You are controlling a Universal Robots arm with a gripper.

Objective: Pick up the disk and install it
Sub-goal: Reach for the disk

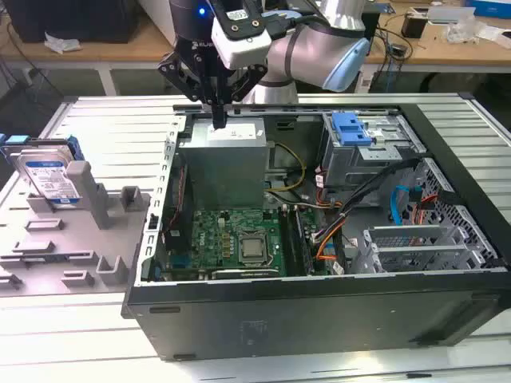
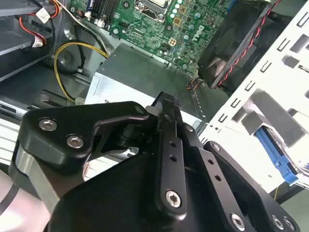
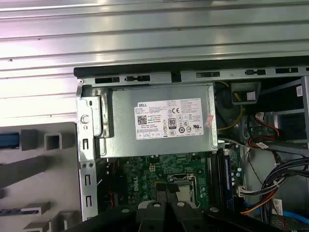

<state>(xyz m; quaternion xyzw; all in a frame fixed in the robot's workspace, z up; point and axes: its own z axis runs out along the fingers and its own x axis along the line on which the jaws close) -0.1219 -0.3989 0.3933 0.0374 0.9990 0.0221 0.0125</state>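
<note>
Silver disk [image 1: 48, 177] with blue rail and blue-white label stands tilted in the grey fixture [image 1: 80, 255] on the bench [image 1: 112, 128], at the exterior view's left. It is outside the open PC case [image 1: 164, 183], not grasped, and nothing touches it.

Fingers [image 1: 217, 118] hang over the grey power supply box [image 1: 223, 159] inside the case, well apart from the disk. In both wrist views the fingers [image 2: 166, 125] [image 3: 161, 198] look pressed together with nothing between them, so closed and empty. Pick not yet done.

Risks, as judged:
- Fingers closed: coming down on the disk like this would push or knock it instead of straddling it.
- The case side wall stands between the fingers and the fixture, so a low sideways path could clip its rim or the power supply top.
- The disk leans against a grey post. An off-centre or skewed grip could twist it in the slot, jam it, or let it slip on the smooth metal face.
- Install side: the drive cage [image 1: 383, 152] already carries a blue bracket [image 1: 350, 128] with no drive, so the wrong bay is possible.
- Loose black and orange cables [image 1: 375, 183] run just beside the cage and could snag the rail or block seating.
- A dropped disk could land on the green motherboard [image 1: 231, 239].
</note>
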